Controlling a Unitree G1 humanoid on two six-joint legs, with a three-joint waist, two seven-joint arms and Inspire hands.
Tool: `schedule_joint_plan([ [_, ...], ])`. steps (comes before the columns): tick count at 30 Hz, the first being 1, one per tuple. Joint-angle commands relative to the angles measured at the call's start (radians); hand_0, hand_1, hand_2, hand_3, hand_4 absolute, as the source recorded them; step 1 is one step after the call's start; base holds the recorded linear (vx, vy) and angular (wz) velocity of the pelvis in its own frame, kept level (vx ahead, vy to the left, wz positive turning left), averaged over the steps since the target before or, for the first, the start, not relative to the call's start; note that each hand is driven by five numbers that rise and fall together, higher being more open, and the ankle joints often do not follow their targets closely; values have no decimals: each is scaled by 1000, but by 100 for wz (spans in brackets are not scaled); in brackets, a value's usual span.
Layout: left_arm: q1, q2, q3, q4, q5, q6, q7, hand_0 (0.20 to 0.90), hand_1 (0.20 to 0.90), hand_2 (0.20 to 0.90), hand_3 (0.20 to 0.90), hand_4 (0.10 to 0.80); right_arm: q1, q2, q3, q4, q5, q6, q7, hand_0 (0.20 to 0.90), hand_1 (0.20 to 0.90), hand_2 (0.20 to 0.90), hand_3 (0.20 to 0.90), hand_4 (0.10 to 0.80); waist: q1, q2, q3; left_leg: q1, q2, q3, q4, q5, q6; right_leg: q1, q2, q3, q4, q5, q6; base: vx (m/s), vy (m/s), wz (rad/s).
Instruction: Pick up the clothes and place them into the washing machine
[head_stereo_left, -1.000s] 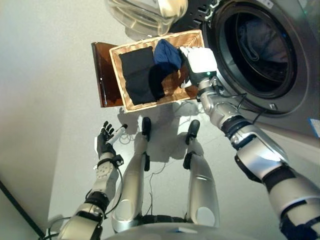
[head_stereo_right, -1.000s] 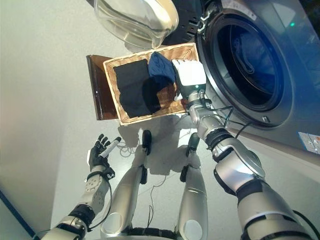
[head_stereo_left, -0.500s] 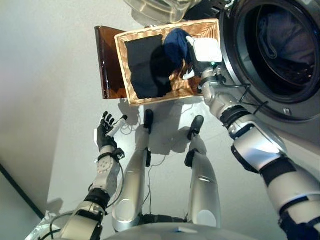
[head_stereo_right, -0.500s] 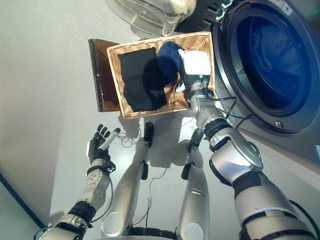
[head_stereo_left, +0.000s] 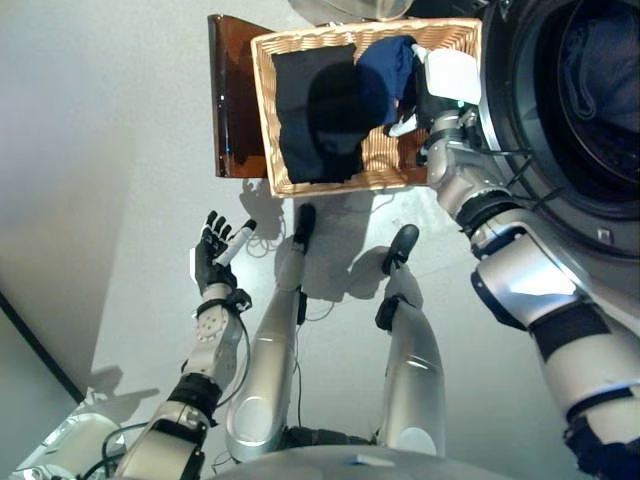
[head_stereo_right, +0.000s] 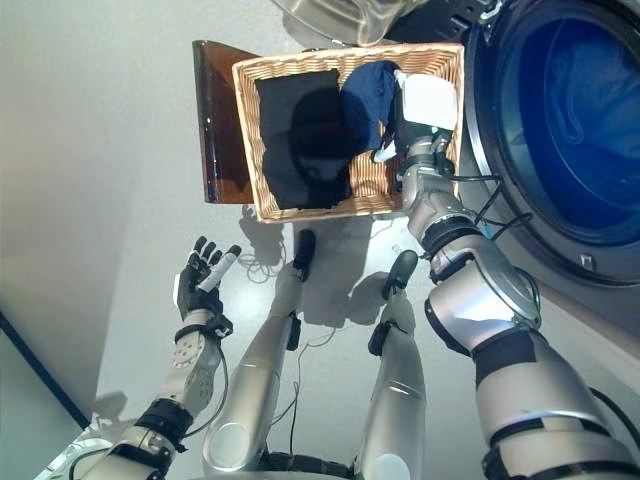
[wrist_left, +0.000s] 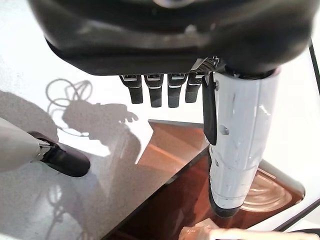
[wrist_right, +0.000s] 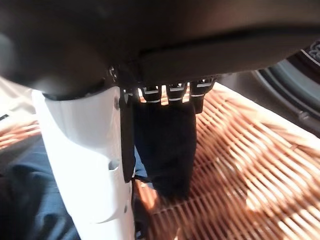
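In the wicker basket on a brown table beside the washing machine, the right hand is reaching down at the blue garment. In its own wrist view dark cloth hangs just below the short fingers, with the white-covered thumb alongside — whether they are actually pinching it cannot be told. No writing can be read anywhere in these views.

Compared with a second ago, the whole scene is sitting higher and further right in the head views, so the camera is shifting; the right hand is now sitting deeper over the blue garment than before. The black garment is lying flat, its long axis running from the basket's far rim toward the near one, with the bunched blue garment beside it on the machine's side. The brown table top sticks out from under the basket.

The left hand is hanging low over the floor — fingers straight and spread, holding nothing.
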Motion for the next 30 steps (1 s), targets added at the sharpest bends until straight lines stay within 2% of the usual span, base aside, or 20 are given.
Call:
schedule_joint_plan([
  [1, 58, 75, -17, -113, -8, -70, 15, 900, 900, 900, 900, 800, -129, -68, 11, -2, 39, -36, -51, 900, 900, 900, 900, 800, 16, 75, -22, -61, -27, 25, -59, 29, -43, -34, -36, 103, 137, -127, 29, -18, 41, 7],
  [6, 51, 69, -30, -111, -13, -68, 15, 900, 900, 900, 900, 800, -156, -86, 1, 8, 71, -41, -59, 900, 900, 900, 900, 800, 29, 92, -22, -79, -36, 14, -56, 32, -40, -56, -45, 103, 159, -135, 29, -21, 31, 8],
  [7, 49, 69, -32, -114, -17, -71, 17, 900, 900, 900, 900, 800, -164, -85, 5, 5, 76, -42, -58, 856, 856, 856, 856, 769, 30, 94, -22, -84, -39, 11, -55, 33, -39, -60, -47, 103, 164, -138, 28, -24, 7, 7],
  [9, 49, 69, -29, -115, -20, -71, 17, 900, 900, 900, 900, 800, -166, -89, 8, -7, 83, -45, -58, 815, 815, 815, 815, 739, 32, 96, -22, -93, -42, 8, -52, 35, -39, -69, -48, 105, 171, -140, 27, -22, 11, 12],
  [12, 51, 66, -30, -114, -28, -71, 14, 900, 900, 900, 900, 800, -180, -90, 10, 1, 94, -44, -57, 516, 516, 516, 516, 525, 37, 101, -22, -101, -47, -1, -51, 37, -39, -73, -51, 102, 176, -146, 26, -16, 12, 11],
  [13, 52, 66, -32, -118, -29, -72, 14, 900, 900, 900, 900, 800, -182, -89, 8, 1, 99, -46, -57, 458, 458, 458, 458, 484, 38, 103, -22, -104, -48, -3, -50, 38, -39, -74, -52, 102, 176, -146, 26, -13, 10, 7],
  [14, 53, 66, -33, -121, -33, -72, 12, 900, 900, 900, 900, 800, -186, -91, 9, 2, 100, -46, -58, 260, 260, 260, 260, 343, 40, 104, -22, -108, -49, -5, -49, 39, -39, -77, -52, 102, 179, -148, 25, -12, 10, 7],
  [15, 54, 67, -36, -123, -34, -71, 12, 900, 900, 900, 900, 800, -188, -92, 10, 4, 102, -46, -60, 200, 200, 200, 200, 300, 41, 105, -22, -110, -50, -6, -50, 40, -39, -77, -52, 101, 178, -147, 25, -11, 12, 6],
  [30, 53, 65, -34, -109, -38, -74, 22, 900, 900, 900, 900, 800, -199, -88, -3, -13, 132, -56, -83, 200, 200, 200, 200, 300, 34, 101, -22, -107, -48, -2, -42, 41, -42, -72, -49, 110, 172, -145, 23, -1, 2, 1],
])
